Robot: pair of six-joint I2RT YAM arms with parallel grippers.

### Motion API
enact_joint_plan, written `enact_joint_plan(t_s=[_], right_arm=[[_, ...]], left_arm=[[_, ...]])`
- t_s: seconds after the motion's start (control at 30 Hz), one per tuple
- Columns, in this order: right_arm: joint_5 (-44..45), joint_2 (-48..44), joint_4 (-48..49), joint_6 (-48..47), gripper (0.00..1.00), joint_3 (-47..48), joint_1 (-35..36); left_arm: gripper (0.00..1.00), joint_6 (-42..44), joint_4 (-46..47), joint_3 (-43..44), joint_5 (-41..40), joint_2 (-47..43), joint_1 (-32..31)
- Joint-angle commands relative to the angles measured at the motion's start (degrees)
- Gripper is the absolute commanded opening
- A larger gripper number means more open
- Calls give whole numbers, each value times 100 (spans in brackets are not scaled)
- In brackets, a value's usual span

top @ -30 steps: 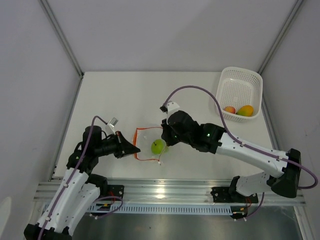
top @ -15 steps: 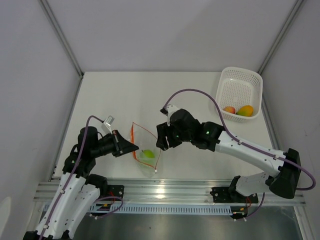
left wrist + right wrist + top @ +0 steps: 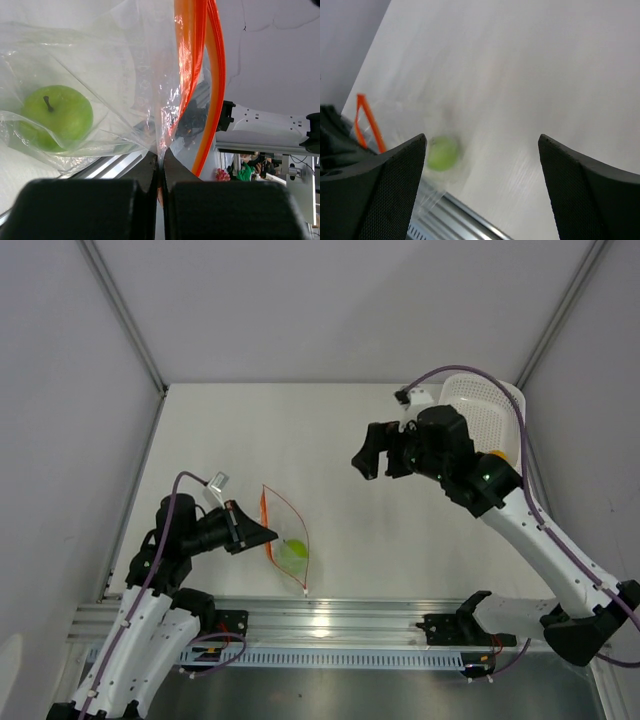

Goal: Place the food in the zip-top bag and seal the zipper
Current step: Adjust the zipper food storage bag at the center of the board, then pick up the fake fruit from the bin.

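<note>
One fruit is bagged! The lime-green ball (image 3: 292, 551) sits low inside the zip-top bag (image 3: 288, 532), which is at the near edge of the table (image 3: 250, 430), left of centre.

The left gripper (image 3: 270, 535) comes in from the left, and its jaws are clenched on the bag's clear film just beside the zipper (image 3: 265, 508). From the left wrist, the gripper (image 3: 160, 157) is pinched tight, a fold of crinkly plastic caught between the two black fingers (image 3: 80, 210). The zipper (image 3: 212, 75) runs up and away as bright orange strips standing apart, so the mouth is unsealed. The green ball (image 3: 57, 117), stem up, is off to the left behind the film.

Over on the right, the right gripper (image 3: 378, 462) hangs in the air above the table, right of centre and well apart from the bag. Its jaws are spread wide with nothing between them. Its wrist view shows the gripper (image 3: 481, 140) gaping over bare white table, with the ball (image 3: 442, 153) a blurred green spot and the zipper (image 3: 369, 122) an orange streak at the left.

Far right, the white basket (image 3: 490, 400) is partly hidden by the right arm. The yellow-orange piece (image 3: 497, 453) peeks out in it. The red-orange fruit cannot be made out.
</note>
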Motion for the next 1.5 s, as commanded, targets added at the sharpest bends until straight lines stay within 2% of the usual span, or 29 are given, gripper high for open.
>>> enact_joint_plan(t_s=[0.0, 0.17, 0.37, 0.5, 0.63, 0.97, 1.1, 1.47], right_arm=[[169, -73, -58, -147, 94, 249, -681], [459, 366, -23, 125, 96, 302, -2085], [872, 1236, -66, 424, 96, 407, -3054], [505, 1737, -85, 521, 95, 407, -3871], [415, 2255, -14, 513, 96, 434, -4346], [266, 3310, 55, 275, 94, 741, -4646], [11, 3487, 267, 354, 90, 689, -4638], [28, 3865, 583, 425, 89, 486, -4629]], left_arm=[[1, 27, 176, -70, 93, -84, -19], [0, -17, 334, -236, 216, -40, -19], [1, 45, 439, -307, 304, 144, -19], [1, 176, 501, -219, 436, 486, -19], [0, 177, 632, -263, 445, 584, -19], [1, -8, 747, -474, 401, 408, -19], [0, 18, 712, -448, 392, 452, -19], [0, 18, 729, -421, 383, 540, -19]])
